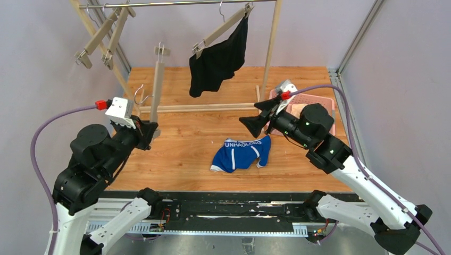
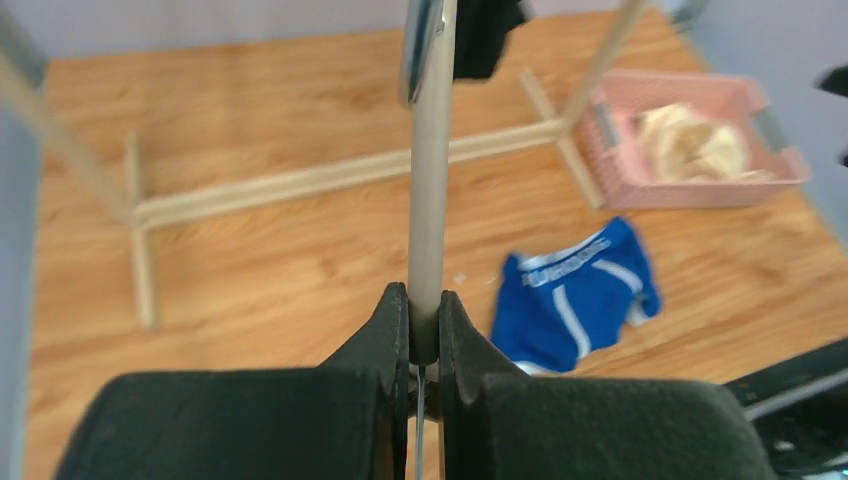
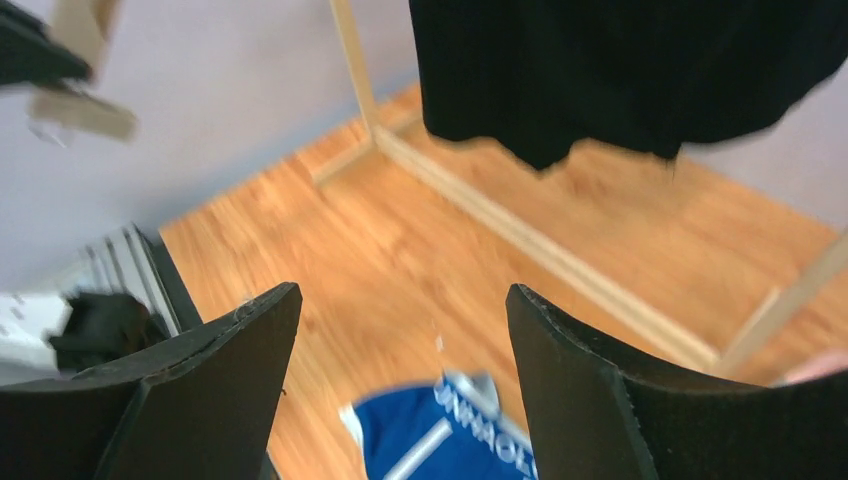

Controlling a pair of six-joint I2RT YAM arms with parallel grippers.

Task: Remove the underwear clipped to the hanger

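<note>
The black underwear [image 1: 218, 61] hangs clipped to a wooden hanger [image 1: 220, 29] on the rack rail, and also shows in the right wrist view [image 3: 620, 70]. The blue underwear [image 1: 242, 154] lies flat on the table, free of any hanger. The cream underwear [image 2: 690, 145] lies in the pink basket [image 2: 690, 190]. My left gripper [image 1: 151, 130] is shut on a bare wooden hanger [image 1: 157, 90] and holds it upright; its bar [image 2: 428, 200] runs up from between the jaws. My right gripper [image 1: 255, 119] is open and empty above the blue underwear [image 3: 450, 435], below the black one.
The wooden rack has a metal rail and a floor bar [image 1: 202, 108] across the table's back. Two empty clip hangers [image 1: 101, 37] hang at the rail's left end. The pink basket [image 1: 319, 98] stands at the back right, beside a rack post [image 1: 272, 50].
</note>
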